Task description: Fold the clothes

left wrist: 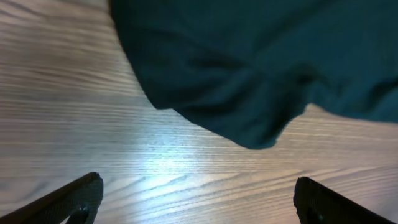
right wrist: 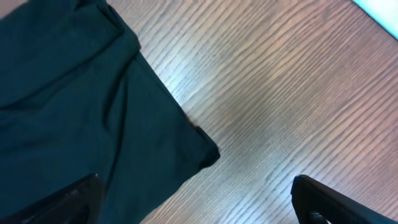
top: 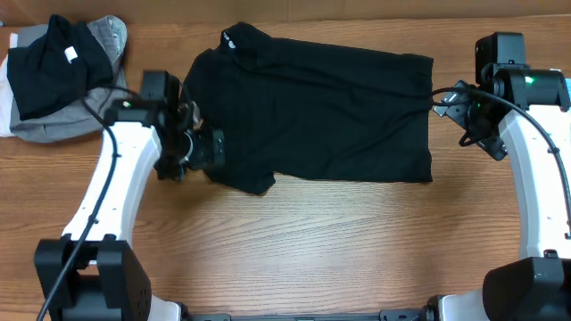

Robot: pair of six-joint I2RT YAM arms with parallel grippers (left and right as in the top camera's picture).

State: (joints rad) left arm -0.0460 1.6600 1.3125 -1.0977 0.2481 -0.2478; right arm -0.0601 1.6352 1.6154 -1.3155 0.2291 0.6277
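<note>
A black T-shirt (top: 312, 111) lies spread across the middle of the wooden table, collar at the back left. My left gripper (top: 183, 147) hovers at the shirt's left edge by the sleeve, open and empty. The left wrist view shows the sleeve's edge (left wrist: 249, 81) ahead of the open fingers (left wrist: 196, 199). My right gripper (top: 455, 102) is open and empty at the shirt's right hem. The right wrist view shows a hem corner (right wrist: 106, 106) between and ahead of the fingers (right wrist: 196, 199).
A pile of folded clothes (top: 62, 76), black over grey, sits at the back left corner. Bare wood table (top: 312, 241) lies in front of the shirt. Both arm bases stand at the front corners.
</note>
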